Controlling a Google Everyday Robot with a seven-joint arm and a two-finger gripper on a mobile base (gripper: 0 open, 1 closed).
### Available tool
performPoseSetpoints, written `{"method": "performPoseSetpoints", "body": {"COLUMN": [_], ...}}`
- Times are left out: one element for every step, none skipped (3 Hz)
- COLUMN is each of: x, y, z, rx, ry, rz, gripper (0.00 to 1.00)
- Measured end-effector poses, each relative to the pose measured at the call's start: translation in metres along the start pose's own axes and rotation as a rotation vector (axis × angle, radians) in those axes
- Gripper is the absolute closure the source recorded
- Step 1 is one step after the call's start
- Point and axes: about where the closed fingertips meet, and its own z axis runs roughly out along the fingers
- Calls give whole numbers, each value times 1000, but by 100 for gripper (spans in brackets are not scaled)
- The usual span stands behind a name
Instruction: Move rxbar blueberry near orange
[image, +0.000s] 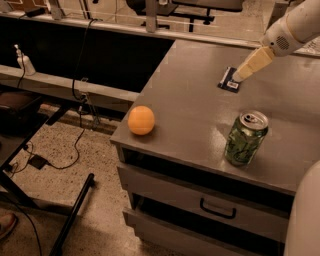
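Note:
The rxbar blueberry (228, 81), a small dark bar with a white label patch, lies flat at the back of the grey cabinet top (195, 110). The orange (141, 120) sits near the front left corner of the top, well apart from the bar. My gripper (237, 76) comes in from the upper right on a white arm and its cream tip is right over the bar's right side, partly covering it. I cannot tell if it touches the bar.
A green soda can (245, 138) stands upright at the front right of the top. Below are drawers with a dark handle (217, 210). To the left the top drops to a floor with cables (55, 160) and a dark stand; a low shelf holds a small bottle (23, 60).

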Motion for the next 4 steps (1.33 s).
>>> {"method": "performPoseSetpoints", "body": {"x": [6,8,10,14], "y": [-9,-10,-10,-10], "z": [25,53,70,95], "rx": [-2,-19,-22,-38], "ry": [-59,-131,-159,-158], "rz": [29,-11,-54,-67], "gripper": [0,0,0,1]}}
